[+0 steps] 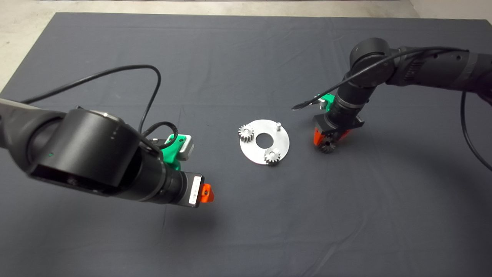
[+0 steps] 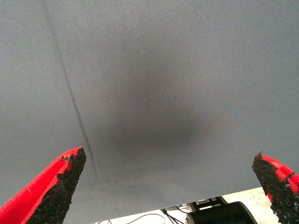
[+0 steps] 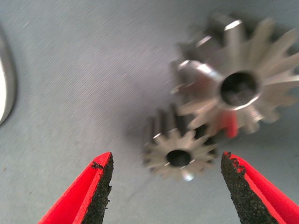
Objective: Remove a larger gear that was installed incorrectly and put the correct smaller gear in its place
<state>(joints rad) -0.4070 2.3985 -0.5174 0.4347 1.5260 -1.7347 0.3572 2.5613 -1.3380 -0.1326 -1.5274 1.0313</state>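
Observation:
A round steel plate [image 1: 253,152] lies mid-mat with two small bright gears [image 1: 246,132] [image 1: 272,156] on it and one bare pin [image 1: 278,124]. To its right, my right gripper [image 1: 326,143] hangs low over the mat. Its wrist view shows the right gripper [image 3: 167,163] open, with the smaller gear [image 3: 179,157] lying flat on the mat between the fingers [image 3: 100,191]. The larger gear [image 3: 238,88], with long coarse teeth, lies just beyond it, touching or overlapping it. In the head view only the smaller gear [image 1: 326,147] shows under the gripper. My left gripper [image 1: 205,193] is open over bare mat, left of the plate.
The plate's rim [image 3: 4,88] shows at the edge of the right wrist view. The left gripper [image 2: 170,186] casts a shadow on the mat below it, and the mat's edge, floor and a black object [image 2: 219,214] show beyond. Cables loop from both arms.

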